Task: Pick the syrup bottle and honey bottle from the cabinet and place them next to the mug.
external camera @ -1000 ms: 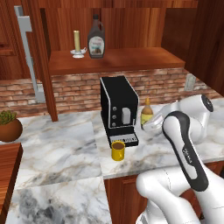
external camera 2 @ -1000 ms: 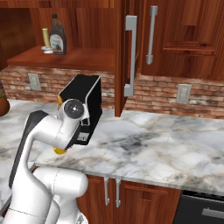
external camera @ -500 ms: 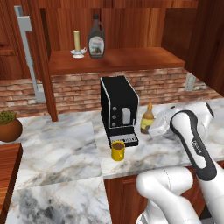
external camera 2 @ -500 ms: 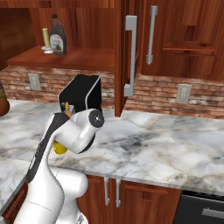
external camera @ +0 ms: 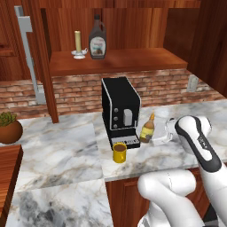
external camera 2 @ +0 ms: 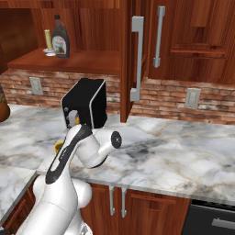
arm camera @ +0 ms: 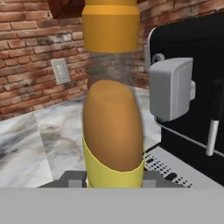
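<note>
The honey bottle (external camera: 147, 128), amber with a yellow cap, is tilted just right of the black coffee machine (external camera: 120, 111), low over the marble counter. My gripper (external camera: 160, 134) is shut on it from the right. In the hand view the honey bottle (arm camera: 113, 127) sits between my fingertips (arm camera: 70, 179), close to the coffee machine (arm camera: 192, 109). The yellow mug (external camera: 119, 152) stands in front of the machine, left of the bottle. The dark syrup bottle (external camera: 97, 42) stays on the cabinet shelf (external camera: 133, 60); from the right I see the syrup bottle (external camera 2: 60, 42) too.
A cream candle (external camera: 78, 43) on a white holder stands left of the syrup bottle. A potted plant (external camera: 9, 127) sits at the counter's far left. An open cabinet door with a long handle (external camera 2: 136, 59) hangs right of the coffee machine (external camera 2: 87, 103).
My gripper has brought the honey bottle down and slightly left, closer to the counter beside the coffee machine. The arm's elbow has swung lower and to the right.
</note>
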